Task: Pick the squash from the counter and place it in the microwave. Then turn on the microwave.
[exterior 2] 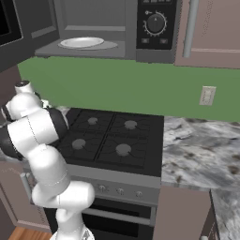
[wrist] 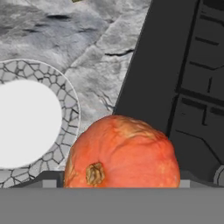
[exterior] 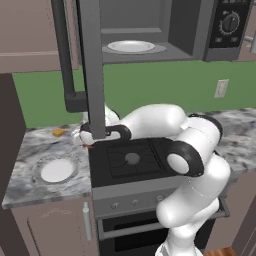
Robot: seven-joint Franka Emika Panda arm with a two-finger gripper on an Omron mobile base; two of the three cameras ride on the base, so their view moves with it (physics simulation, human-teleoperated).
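Observation:
The squash (wrist: 122,153), an orange-red rounded lump with a brown stem scar, is held in my gripper above the marbled counter (wrist: 87,48) and the stove's left edge. In the hand view it sits low and close between the two fingers of my gripper (wrist: 116,181), which is closed on it, with a fingertip (wrist: 49,180) against each flank. From the left base, a sliver of the squash (exterior: 90,146) and my gripper (exterior: 85,137) show behind the hanging door. The microwave (exterior: 150,30) is above, its door (exterior: 92,65) swung open, a white plate (exterior: 131,46) inside and a dial (exterior: 230,22) at the right.
A white plate (exterior: 56,170) on a pebbled mat lies on the counter left of the squash. A small yellow-orange cube (exterior: 59,132) sits at the back. The black stove (exterior: 132,160) borders the counter on the right. The open door's handle (exterior: 62,55) hangs near my arm.

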